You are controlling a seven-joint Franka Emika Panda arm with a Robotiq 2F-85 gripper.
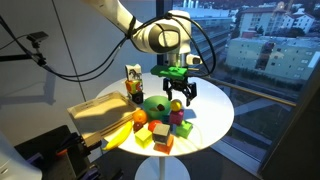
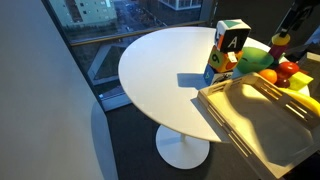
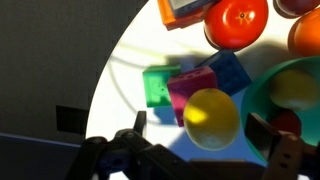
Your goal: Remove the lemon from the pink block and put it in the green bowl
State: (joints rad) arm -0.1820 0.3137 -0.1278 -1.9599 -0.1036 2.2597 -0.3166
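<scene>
I've got the gripper (image 3: 205, 135) spread wide, above the lemon (image 3: 212, 116) on the pink block (image 3: 186, 88), just beside the bowl (image 3: 254, 100).

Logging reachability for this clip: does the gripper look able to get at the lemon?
Likely yes. In the wrist view the open gripper hangs above the lemon, which sits uncovered on the pink block. The nearby green bowl might crowd one finger.

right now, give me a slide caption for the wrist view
Open fingers hang above the lemon on its pink block, with the green bowl beside it.
</scene>
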